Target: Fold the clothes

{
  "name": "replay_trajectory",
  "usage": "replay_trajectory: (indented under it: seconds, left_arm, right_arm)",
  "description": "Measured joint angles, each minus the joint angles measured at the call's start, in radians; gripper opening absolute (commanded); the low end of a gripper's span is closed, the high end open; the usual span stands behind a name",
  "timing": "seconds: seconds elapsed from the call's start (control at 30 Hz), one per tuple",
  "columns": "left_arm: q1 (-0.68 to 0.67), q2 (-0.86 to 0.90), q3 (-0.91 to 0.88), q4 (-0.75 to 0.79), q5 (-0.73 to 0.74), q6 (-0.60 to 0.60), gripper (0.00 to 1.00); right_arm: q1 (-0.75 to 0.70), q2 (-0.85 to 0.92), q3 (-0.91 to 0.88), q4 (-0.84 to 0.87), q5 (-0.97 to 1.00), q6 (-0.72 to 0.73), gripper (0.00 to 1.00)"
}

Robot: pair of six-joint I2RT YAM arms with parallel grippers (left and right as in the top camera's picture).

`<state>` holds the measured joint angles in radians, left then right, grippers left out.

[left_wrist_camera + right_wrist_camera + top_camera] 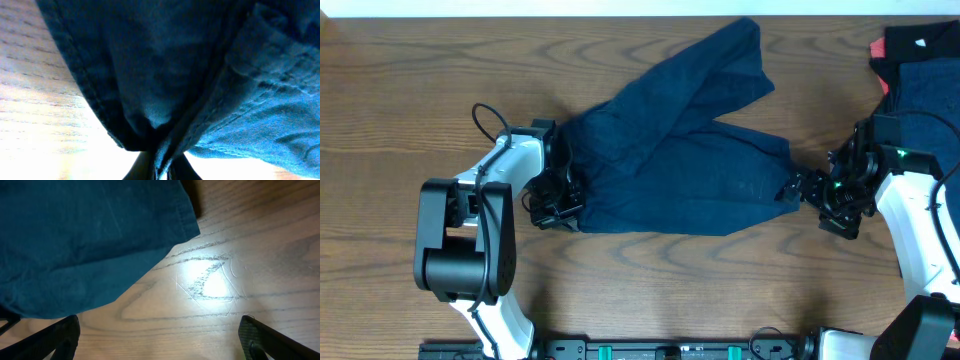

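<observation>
A dark navy-blue pair of trousers (670, 150) lies spread on the wooden table, one leg reaching to the back, the other to the right. My left gripper (560, 200) is shut on the trousers' waist end; the left wrist view shows cloth (165, 90) pinched between the fingers (162, 170). My right gripper (810, 190) is open and empty, just right of the right leg's hem (90, 245). In the right wrist view, bare wood lies between the fingers (160, 335).
A pile of other clothes sits at the back right corner: a black piece (920, 45), a red piece (876, 48) and a navy piece (925, 90). The table's front edge (650, 345) runs below the arms' bases.
</observation>
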<state>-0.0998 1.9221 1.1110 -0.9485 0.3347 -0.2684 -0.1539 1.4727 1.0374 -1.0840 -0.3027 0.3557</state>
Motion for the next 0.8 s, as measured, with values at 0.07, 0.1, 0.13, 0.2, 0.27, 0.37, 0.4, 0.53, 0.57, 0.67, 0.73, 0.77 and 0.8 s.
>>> replay_trajectory:
  seconds: [0.07, 0.1, 0.13, 0.2, 0.27, 0.37, 0.4, 0.53, 0.57, 0.67, 0.73, 0.77, 0.8]
  left_arm:
    - [0.001, 0.0, 0.001, -0.002, 0.0, -0.001, 0.06]
    - [0.005, 0.0, 0.004, -0.007, 0.0, -0.003, 0.06]
    - [0.006, 0.001, 0.007, -0.012, 0.002, -0.005, 0.06]
    - [0.015, 0.002, 0.016, -0.022, 0.0, -0.009, 0.06]
    - [0.032, -0.001, 0.032, -0.032, -0.004, -0.016, 0.06]
    - [0.072, -0.037, 0.069, -0.062, -0.009, -0.02, 0.06]
    - [0.085, -0.057, 0.082, -0.076, -0.01, -0.022, 0.06]
    - [0.14, -0.19, 0.134, -0.107, -0.01, -0.028, 0.06]
    - [0.15, -0.227, 0.142, -0.107, -0.012, -0.028, 0.06]
    - [0.159, -0.319, 0.151, -0.116, -0.016, -0.028, 0.06]
    - [0.158, -0.351, 0.151, -0.121, -0.016, -0.028, 0.06]
    - [0.158, -0.358, 0.151, -0.122, -0.016, -0.028, 0.06]
    - [0.158, -0.362, 0.151, -0.124, -0.017, -0.028, 0.06]
  right_arm:
    - [0.0, 0.0, 0.0, 0.005, 0.0, 0.001, 0.99]
    - [0.0, 0.0, 0.0, 0.008, 0.0, 0.005, 0.99]
    - [0.0, 0.0, -0.001, 0.014, -0.001, 0.011, 0.99]
    - [0.001, 0.0, -0.006, 0.032, 0.0, 0.025, 0.99]
    - [0.005, 0.0, -0.024, 0.055, 0.007, 0.046, 0.99]
    - [0.027, 0.0, -0.064, 0.098, 0.016, 0.076, 0.99]
    - [0.042, 0.0, -0.082, 0.115, 0.019, 0.087, 0.99]
    - [0.095, 0.0, -0.132, 0.191, 0.021, 0.132, 0.99]
    - [0.112, 0.0, -0.146, 0.219, 0.023, 0.142, 0.99]
    - [0.169, 0.0, -0.179, 0.29, 0.023, 0.172, 0.99]
    - [0.204, 0.0, -0.195, 0.33, 0.022, 0.185, 0.99]
    - [0.221, 0.0, -0.202, 0.349, 0.023, 0.19, 0.98]
    - [0.236, 0.0, -0.208, 0.365, 0.023, 0.194, 0.96]
